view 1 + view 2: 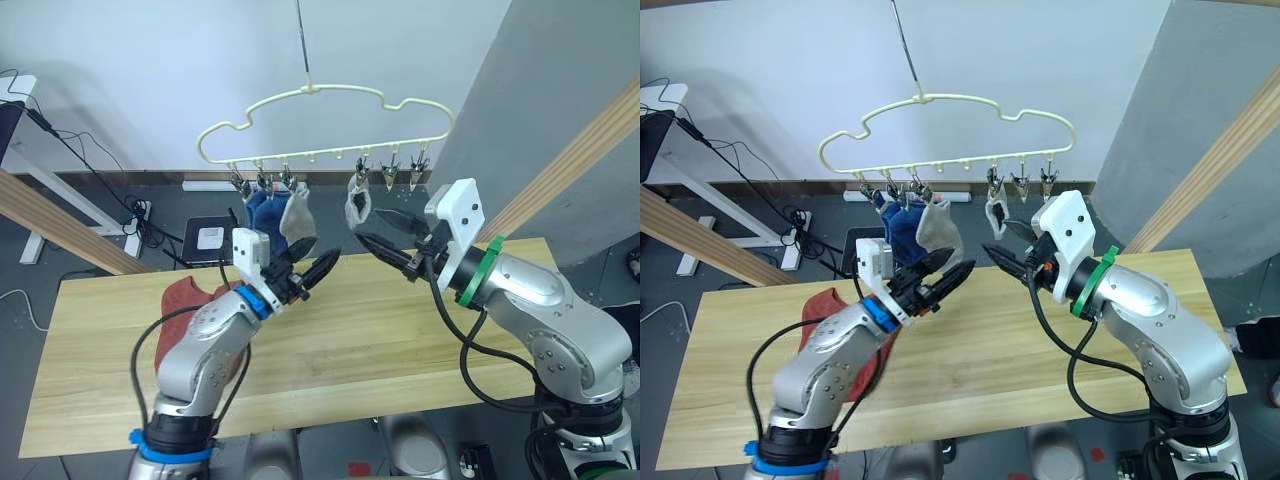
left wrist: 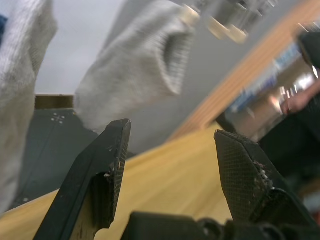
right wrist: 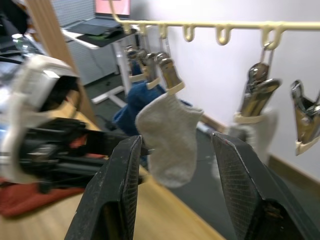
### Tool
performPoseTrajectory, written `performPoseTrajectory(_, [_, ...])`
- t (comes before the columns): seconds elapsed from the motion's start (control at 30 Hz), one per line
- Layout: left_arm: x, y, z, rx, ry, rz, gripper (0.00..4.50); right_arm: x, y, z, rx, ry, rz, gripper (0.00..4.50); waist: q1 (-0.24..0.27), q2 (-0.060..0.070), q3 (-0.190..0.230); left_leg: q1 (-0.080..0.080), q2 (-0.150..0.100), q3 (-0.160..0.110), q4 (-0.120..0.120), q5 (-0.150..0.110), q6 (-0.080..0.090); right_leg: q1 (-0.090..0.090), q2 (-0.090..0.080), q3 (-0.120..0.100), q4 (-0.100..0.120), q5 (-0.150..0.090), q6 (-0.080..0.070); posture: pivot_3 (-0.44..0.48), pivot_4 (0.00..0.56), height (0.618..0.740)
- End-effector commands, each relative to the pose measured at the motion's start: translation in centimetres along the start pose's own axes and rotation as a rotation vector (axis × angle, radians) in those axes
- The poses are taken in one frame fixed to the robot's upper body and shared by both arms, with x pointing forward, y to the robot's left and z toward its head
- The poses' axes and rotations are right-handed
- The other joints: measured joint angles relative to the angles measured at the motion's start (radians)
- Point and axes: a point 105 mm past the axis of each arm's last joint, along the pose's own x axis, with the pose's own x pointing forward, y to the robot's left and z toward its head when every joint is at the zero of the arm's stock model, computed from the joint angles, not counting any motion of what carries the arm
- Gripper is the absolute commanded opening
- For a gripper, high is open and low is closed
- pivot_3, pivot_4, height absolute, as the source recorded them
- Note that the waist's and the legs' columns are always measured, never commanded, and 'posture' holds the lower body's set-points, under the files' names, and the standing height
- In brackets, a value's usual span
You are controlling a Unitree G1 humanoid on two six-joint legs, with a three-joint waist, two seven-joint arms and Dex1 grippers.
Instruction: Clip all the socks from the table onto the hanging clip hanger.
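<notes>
Four socks hang from the clip hanger — two blue socks and two light grey socks — while two rust-red socks lie on the table beside the left arm. Both the left gripper and the right gripper hover empty with fingers partly open below the clips; no readable writing shows.

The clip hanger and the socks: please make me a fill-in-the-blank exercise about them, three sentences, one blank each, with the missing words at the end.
1. The socks still lying on the table are ____ in colour.
2. On the clip hanger, the two clips nearest the robot's right side hold ____ socks.
3. Both the left gripper and the right gripper have their fingers ____.

Missing words: rust-red; no; open
</notes>
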Motion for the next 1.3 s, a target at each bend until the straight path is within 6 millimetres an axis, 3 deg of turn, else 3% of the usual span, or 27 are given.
performPoseTrajectory(0.03, [-0.7, -2.0, 2.0, 0.188, -0.008, -0.179, 2.94, -0.4, -0.5, 0.0, -0.114, -0.019, -0.088, 2.33, 0.003, 0.000, 0.000, 0.000, 0.000, 0.000, 0.000, 0.000, 0.000, 0.000, 0.000, 0.000, 0.000, 0.000, 0.000, -0.223, 0.292, 0.737])
performPoseTrajectory(0.2, [-1.5, -2.6, 4.5, 0.287, -0.006, -0.290, 2.94, -0.8, -2.2, -1.9, -0.191, 0.048, -0.231, 2.33, 0.004, 0.000, 0.000, 0.000, 0.000, 0.001, 0.000, 0.000, 0.000, 0.000, -0.001, 0.000, -0.001, 0.000, 0.000, -0.220, 0.291, 0.737])
performPoseTrajectory(0.47, [-1.2, -2.7, 7.6, 0.341, -0.046, -0.318, 2.94, 0.0, -2.8, -1.5, -0.224, 0.005, -0.292, 2.33, 0.002, 0.000, 0.000, 0.000, 0.001, 0.000, 0.000, 0.000, 0.000, 0.000, 0.000, 0.000, 0.000, 0.000, 0.000, -0.209, 0.287, 0.737])
performPoseTrajectory(1.3, [-0.6, -2.3, 7.6, 0.351, -0.055, -0.296, 2.94, 2.6, -4.0, 0.3, -0.211, -0.067, -0.329, 2.33, 0.003, 0.000, 0.000, 0.000, 0.000, 0.000, 0.001, 0.000, 0.000, 0.000, -0.001, 0.000, 0.001, 0.001, -0.001, -0.209, 0.283, 0.737])
